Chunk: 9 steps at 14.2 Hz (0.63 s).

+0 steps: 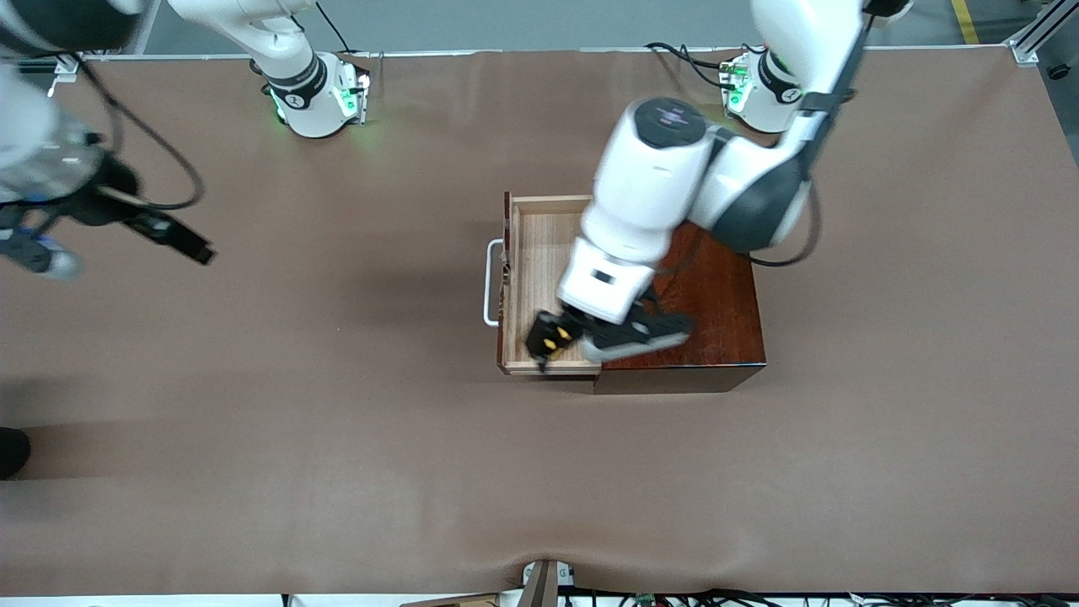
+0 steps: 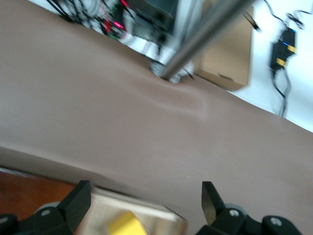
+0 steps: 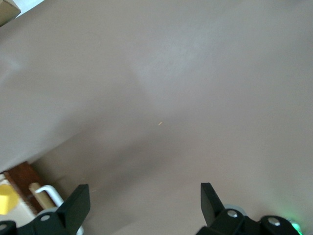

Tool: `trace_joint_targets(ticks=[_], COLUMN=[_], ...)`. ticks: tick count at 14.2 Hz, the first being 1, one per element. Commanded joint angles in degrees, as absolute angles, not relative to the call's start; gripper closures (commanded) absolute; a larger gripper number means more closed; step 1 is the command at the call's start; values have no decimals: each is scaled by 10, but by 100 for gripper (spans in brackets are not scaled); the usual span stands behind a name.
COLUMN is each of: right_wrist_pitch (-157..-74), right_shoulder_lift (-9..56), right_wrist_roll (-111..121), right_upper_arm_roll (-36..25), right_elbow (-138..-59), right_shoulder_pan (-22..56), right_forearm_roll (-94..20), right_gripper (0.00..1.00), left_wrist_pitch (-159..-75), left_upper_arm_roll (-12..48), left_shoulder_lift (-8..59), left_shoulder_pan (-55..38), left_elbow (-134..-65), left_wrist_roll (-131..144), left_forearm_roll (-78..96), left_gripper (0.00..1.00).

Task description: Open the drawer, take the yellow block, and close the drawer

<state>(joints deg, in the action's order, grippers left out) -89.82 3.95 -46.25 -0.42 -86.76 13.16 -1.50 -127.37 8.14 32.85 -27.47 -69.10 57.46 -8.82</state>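
From the front view, the dark wooden box stands about the middle of the counter. The drawer is pulled out of it toward nine o'clock, that is toward the right arm's end, with its white handle in front. The left end effector is high over the six o'clock corner of the tray, the corner nearest to the front camera. Bits of the yellow block show between its black fingers. The right end effector waits over bare counter, well apart from the drawer at its nine o'clock.

In the left wrist view, the fingers stand wide apart, so this end effector is released and grasps nothing. The block lies on the pale wood below, between the fingers and nearer to one of them. I judge the picking step is not yet done.

In the right wrist view, this end effector is also released, with only counter under it. The handle and a bit of yellow show at about eight o'clock.

The block looks small, stiff and light, and its plain faces may be a little slippery. I would take it on two opposite flat faces, squarely, so it does not turn or pop out. The drawer wall is near, so one finger could catch it. The drawer is best pushed shut at the handle or the front.
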Motion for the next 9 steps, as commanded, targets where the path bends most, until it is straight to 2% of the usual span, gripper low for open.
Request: trace_joint_targets(ticks=[1, 4, 9], right_wrist_pitch=[-899, -936, -1083], right_shoulder_lift=[80, 142, 225], right_wrist_roll=[-610, -758, -950], right_upper_arm_roll=[-10, -10, -11], right_elbow=[-839, -792, -773], right_shoulder_pan=[195, 271, 374], right_forearm_roll=[-58, -87, -84], right_gripper=[0, 0, 0], left_wrist_pitch=[-1250, -1205, -1112], left_upper_arm_roll=[91, 91, 91], left_shoulder_lift=[305, 296, 264], left_shoulder_pan=[-226, -188, -106], left_elbow=[-705, -707, -712], left_wrist_roll=[537, 509, 317], left_forearm_roll=[-77, -78, -69], left_gripper=[0, 0, 0])
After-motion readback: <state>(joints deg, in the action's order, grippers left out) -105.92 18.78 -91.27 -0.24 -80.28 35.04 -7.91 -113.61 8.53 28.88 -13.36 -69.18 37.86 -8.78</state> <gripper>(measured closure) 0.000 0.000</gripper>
